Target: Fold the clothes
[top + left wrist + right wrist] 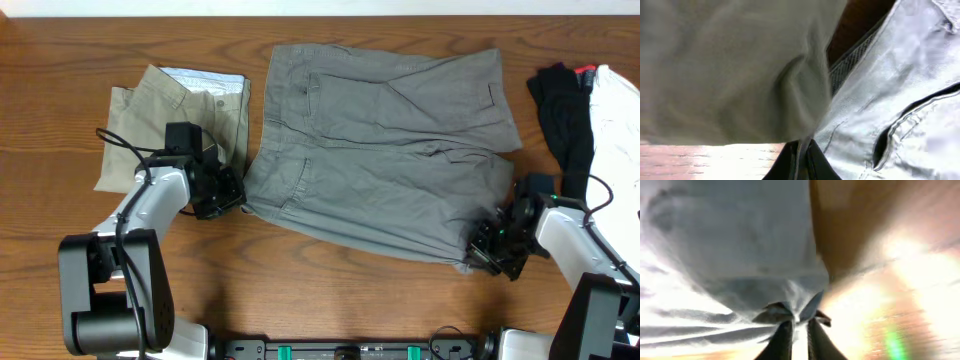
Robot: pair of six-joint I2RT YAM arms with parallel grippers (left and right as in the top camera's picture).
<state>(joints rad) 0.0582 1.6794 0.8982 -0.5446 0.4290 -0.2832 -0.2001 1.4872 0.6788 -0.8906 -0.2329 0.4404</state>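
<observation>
The clothes here are wide grey shorts (385,150) spread flat mid-table and folded khaki shorts (180,110) to their left. My left gripper (228,195) is shut on the grey shorts' lower-left waistband corner. In the left wrist view a strip of the grey shorts (910,75) runs between the fingers of that gripper (801,160), with khaki cloth (715,65) to the left. My right gripper (487,245) is opening at the lower-right leg hem. The right wrist view shows bunched grey cloth (730,245) at that gripper (799,335).
A black garment (565,115) and a white one (618,120) lie at the table's right edge, just behind my right arm. Bare wood table (330,290) runs along the front between the two arms.
</observation>
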